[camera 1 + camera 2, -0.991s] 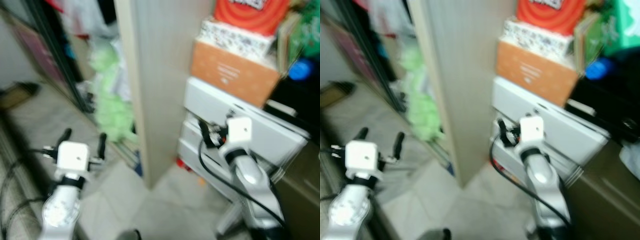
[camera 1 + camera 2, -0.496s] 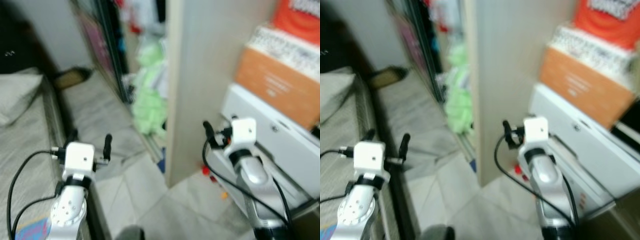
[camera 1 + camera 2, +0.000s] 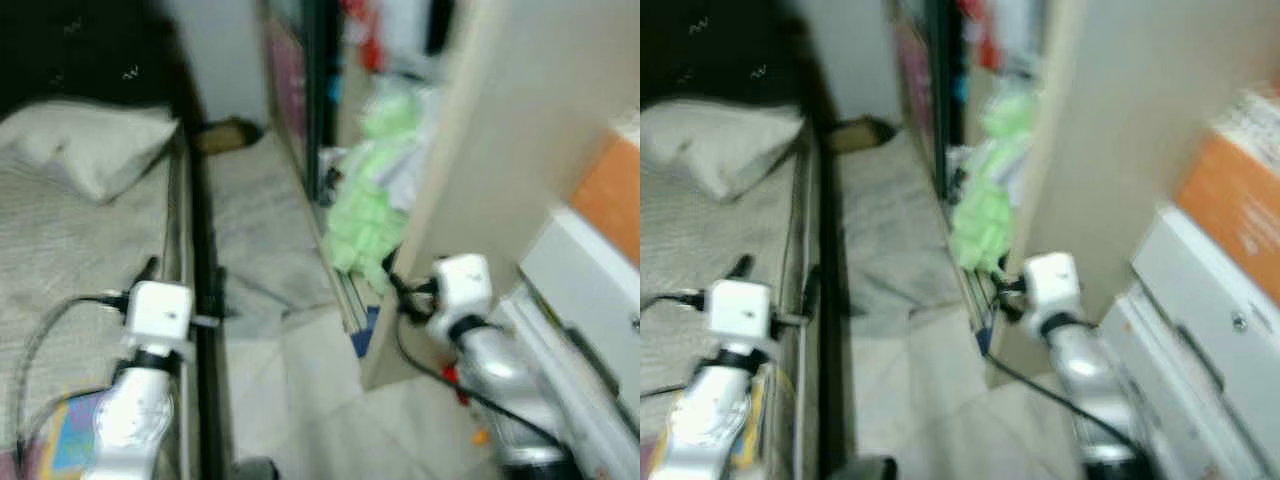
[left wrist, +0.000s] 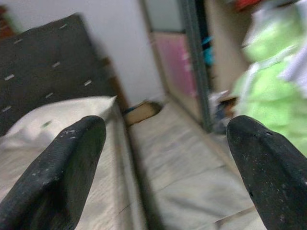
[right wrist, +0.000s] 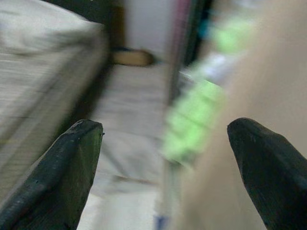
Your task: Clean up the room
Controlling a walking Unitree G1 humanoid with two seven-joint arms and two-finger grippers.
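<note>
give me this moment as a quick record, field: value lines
place: bedroom, narrow floor strip between bed and wardrobe
image quality: blurred
left gripper: jaws open, empty, raised beside the bed edge
right gripper: jaws open, empty, raised near the wardrobe panel
on bed: pillow
in wardrobe opening: green soft bundle
far floor: tan item, too blurred to name
right side: white boxes, orange box above

Both my arms held out ahead.
Left tool point(image 4: 163, 167) and right tool point(image 5: 168, 172) spread wide, holding nothing.
</note>
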